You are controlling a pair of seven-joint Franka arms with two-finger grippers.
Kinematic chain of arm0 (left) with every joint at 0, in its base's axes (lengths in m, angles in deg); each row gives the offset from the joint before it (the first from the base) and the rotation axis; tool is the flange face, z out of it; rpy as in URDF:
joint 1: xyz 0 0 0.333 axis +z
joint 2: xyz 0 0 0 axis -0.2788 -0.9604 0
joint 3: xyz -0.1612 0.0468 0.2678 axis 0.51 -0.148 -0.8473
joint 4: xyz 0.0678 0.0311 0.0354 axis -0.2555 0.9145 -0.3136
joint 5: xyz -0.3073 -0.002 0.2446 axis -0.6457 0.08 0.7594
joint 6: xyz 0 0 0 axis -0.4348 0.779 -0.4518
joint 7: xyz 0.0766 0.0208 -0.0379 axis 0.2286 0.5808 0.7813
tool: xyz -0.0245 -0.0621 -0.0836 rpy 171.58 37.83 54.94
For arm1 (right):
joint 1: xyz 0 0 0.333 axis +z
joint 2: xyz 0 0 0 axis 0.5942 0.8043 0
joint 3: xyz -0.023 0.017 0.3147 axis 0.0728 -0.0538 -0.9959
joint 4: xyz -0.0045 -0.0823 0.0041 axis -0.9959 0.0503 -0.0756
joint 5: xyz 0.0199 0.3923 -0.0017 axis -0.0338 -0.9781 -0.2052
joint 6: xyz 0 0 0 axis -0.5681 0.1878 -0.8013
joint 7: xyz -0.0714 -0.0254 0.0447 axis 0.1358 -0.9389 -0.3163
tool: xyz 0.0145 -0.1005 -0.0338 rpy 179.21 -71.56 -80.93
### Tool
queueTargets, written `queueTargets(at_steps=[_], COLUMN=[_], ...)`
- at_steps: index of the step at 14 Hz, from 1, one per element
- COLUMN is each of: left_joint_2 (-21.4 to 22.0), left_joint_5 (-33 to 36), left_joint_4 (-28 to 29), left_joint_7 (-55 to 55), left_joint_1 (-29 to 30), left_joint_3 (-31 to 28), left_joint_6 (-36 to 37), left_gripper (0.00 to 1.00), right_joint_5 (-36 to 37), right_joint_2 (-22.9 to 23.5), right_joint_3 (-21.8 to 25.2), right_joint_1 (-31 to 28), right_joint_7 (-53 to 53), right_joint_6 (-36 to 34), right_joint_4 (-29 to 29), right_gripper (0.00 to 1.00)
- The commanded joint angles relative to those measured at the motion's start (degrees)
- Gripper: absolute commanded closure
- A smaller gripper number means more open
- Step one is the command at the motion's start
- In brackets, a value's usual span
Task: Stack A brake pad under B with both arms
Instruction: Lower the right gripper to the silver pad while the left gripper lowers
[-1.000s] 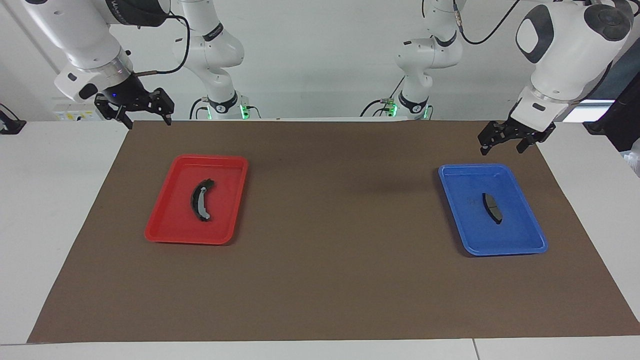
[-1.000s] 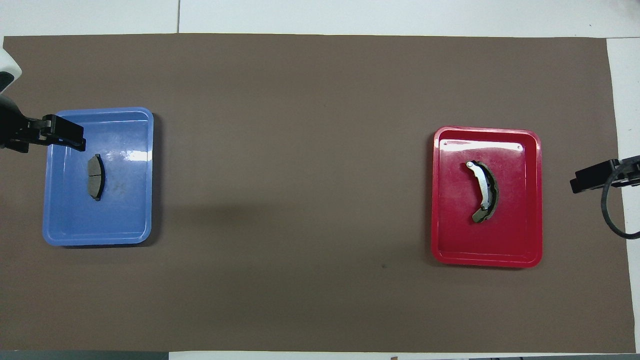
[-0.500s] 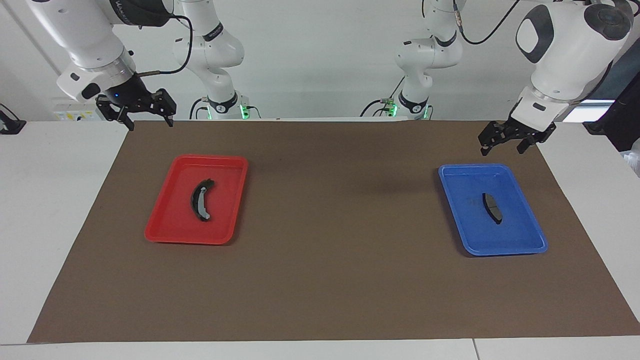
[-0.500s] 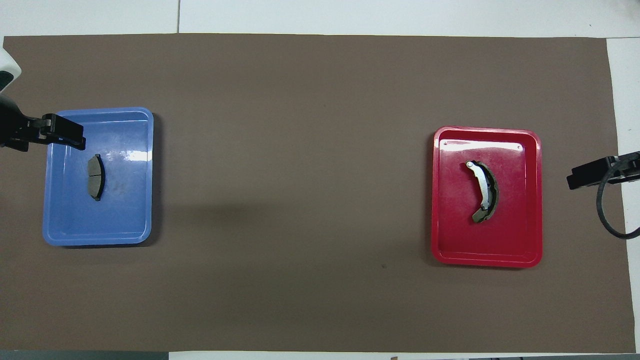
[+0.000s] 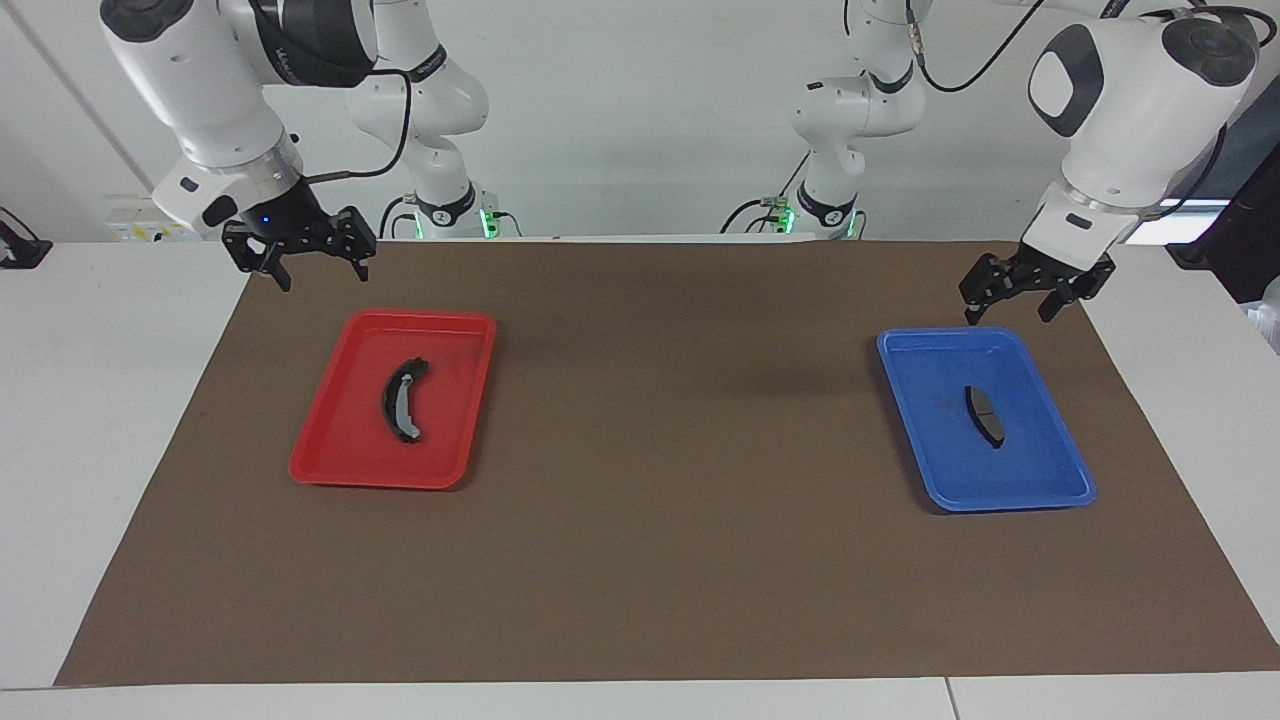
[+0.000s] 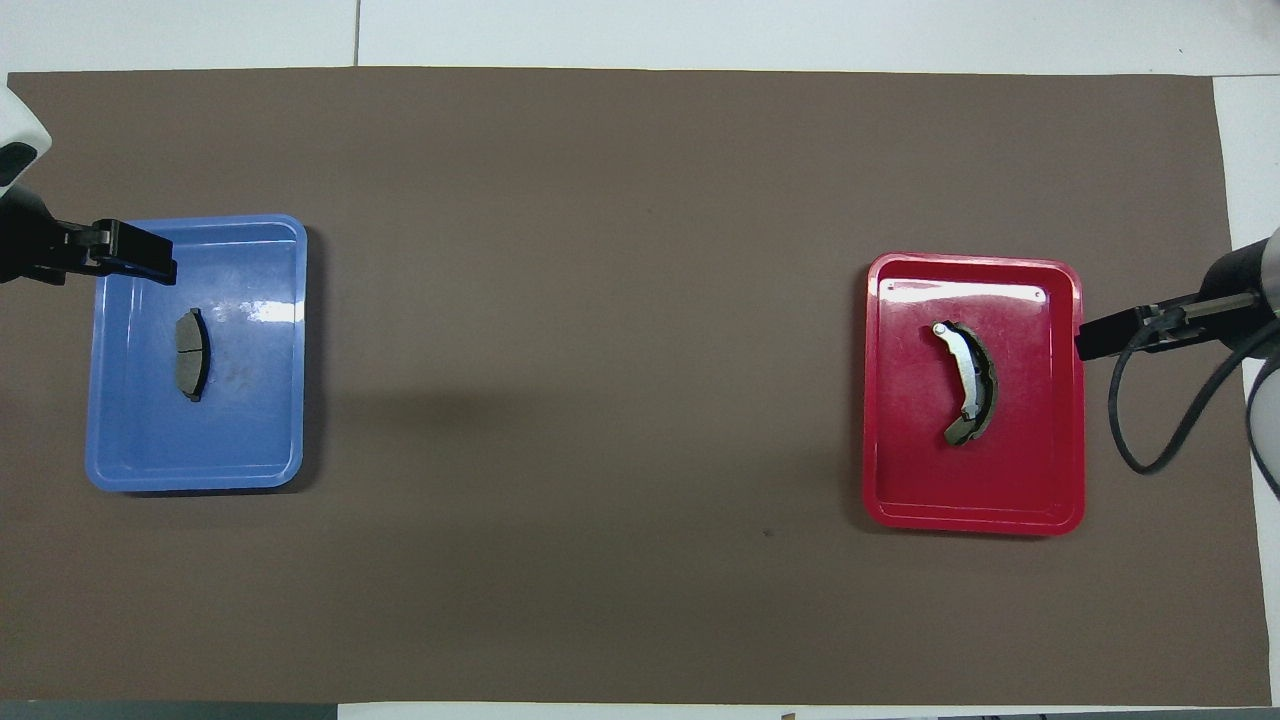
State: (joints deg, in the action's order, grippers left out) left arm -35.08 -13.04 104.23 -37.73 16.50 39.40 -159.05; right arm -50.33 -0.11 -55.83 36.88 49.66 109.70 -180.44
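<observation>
Black and spread wide, the right tool (image 5: pixel 307 262) hangs empty in the air just off the red tray's (image 5: pixel 330 470) edge nearest the robots, having eased a little inward and down over the last second; in the overhead view it now reaches the tray's rim. The left tool (image 5: pixel 1024 296), also wide and empty, has dropped a little and sits over the near rim of the blue tray (image 5: pixel 1060 490). Both pads lie untouched: the A brake pad (image 5: pixel 984 415), short and dark, rests flat in the middle of the blue tray at the left arm's end, and B (image 5: pixel 402 399), the long crescent with its grey strip, rests in the red tray at the right arm's end, well apart across the brown mat (image 5: pixel 680 560) covering the counter. Judging by this, both arms are closing in for their pickups; no grasp has begun and the stacking is still ahead.
</observation>
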Motion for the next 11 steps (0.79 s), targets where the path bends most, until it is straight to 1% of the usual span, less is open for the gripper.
queueTargets(at_steps=[1,3,4,6,8,9,11], left_joint_2=[1.6,0.5,-0.8,-3.7,-7.0,-8.5,-10.4], left_joint_5=[-0.4,-0.4,-0.4,-0.4,-0.4,-0.4,-0.4], left_joint_4=[6.1,9.0,10.0,11.3,11.6,11.7,13.5], left_joint_7=[-4.8,-7.8,-8.7,-11.7,-12.2,-12.2,-12.2], left_joint_1=[3.1,5.3,6.3,8.6,10.1,10.2,10.8], left_joint_3=[-0.1,-0.2,-0.2,-0.2,-0.2,-0.2,-0.2], left_joint_6=[-6.0,-10.6,-12.8,-17.3,-19.6,-21.1,-24.6], left_gripper=[0.00,0.00,0.00,0.00,0.00,0.00,0.00], right_joint_5=[-0.2,-0.2,-0.2,-0.2,-0.2,-0.2,-0.2], right_joint_2=[-0.1,4.3,5.8,7.1,7.5,7.7,8.5], right_joint_3=[-0.3,-0.3,-0.3,-0.3,-0.3,-0.3,-0.3], right_joint_1=[-0.3,-0.3,-0.3,0.0,0.2,0.2,0.2], right_joint_7=[0.9,0.9,0.9,0.9,1.2,1.3,1.3], right_joint_6=[9.9,15.3,18.4,25.8,32.6,34.3,34.8], right_joint_4=[-8.6,-10.2,-11.3,-16.3,-21.4,-22.9,-23.7], right_gripper=[0.00,0.00,0.00,0.00,0.00,0.00,0.00])
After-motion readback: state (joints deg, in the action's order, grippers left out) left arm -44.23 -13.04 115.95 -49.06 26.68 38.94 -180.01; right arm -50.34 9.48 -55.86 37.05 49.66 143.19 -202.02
